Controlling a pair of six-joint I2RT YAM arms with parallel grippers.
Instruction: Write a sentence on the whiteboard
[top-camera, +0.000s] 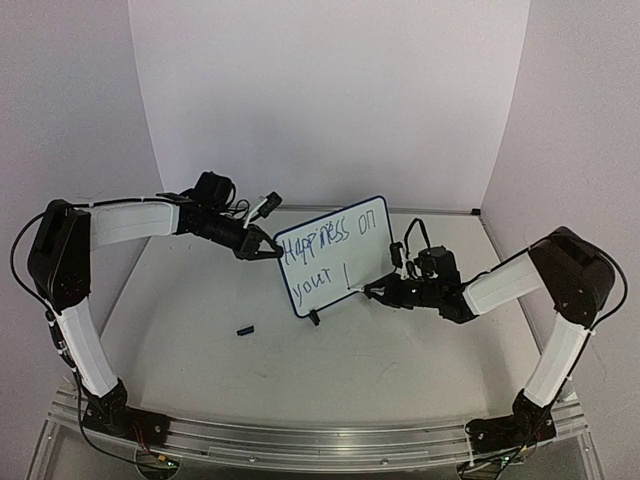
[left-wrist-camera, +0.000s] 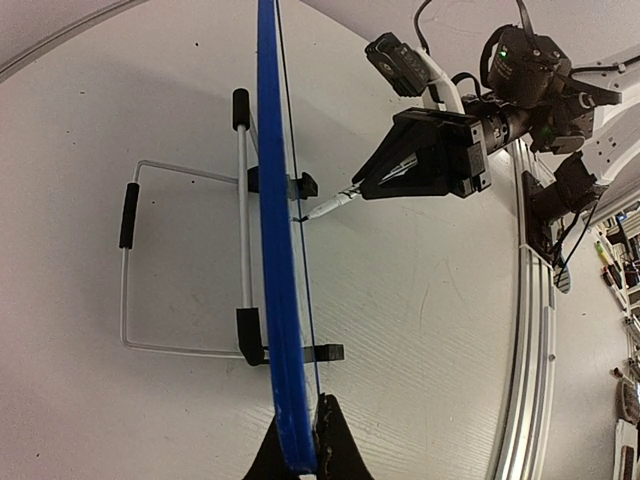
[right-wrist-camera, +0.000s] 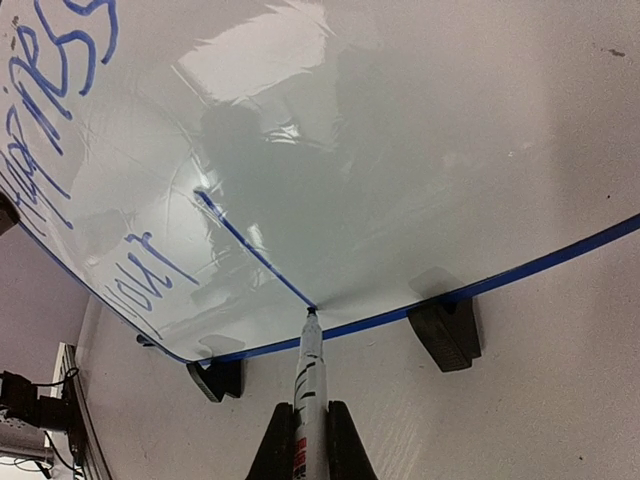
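Observation:
The whiteboard (top-camera: 335, 255) stands upright on the table, tilted, on black clip feet (right-wrist-camera: 447, 330). My left gripper (top-camera: 268, 250) is shut on its left edge; in the left wrist view the blue rim (left-wrist-camera: 275, 250) runs edge-on between the fingers (left-wrist-camera: 340, 450). The sentence (top-camera: 330, 235) reads "Happiness on" with "your" (right-wrist-camera: 140, 270) below, followed by one long straight stroke (right-wrist-camera: 255, 250). My right gripper (right-wrist-camera: 308, 440) is shut on a slim marker (right-wrist-camera: 310, 385), whose tip touches the board at the lower end of that stroke, just above the bottom rim.
A small dark cap (top-camera: 245, 330) lies on the table in front of the board's left corner. A wire stand (left-wrist-camera: 185, 260) props the board from behind. White walls close the back and sides; a metal rail (top-camera: 320, 435) runs along the near edge.

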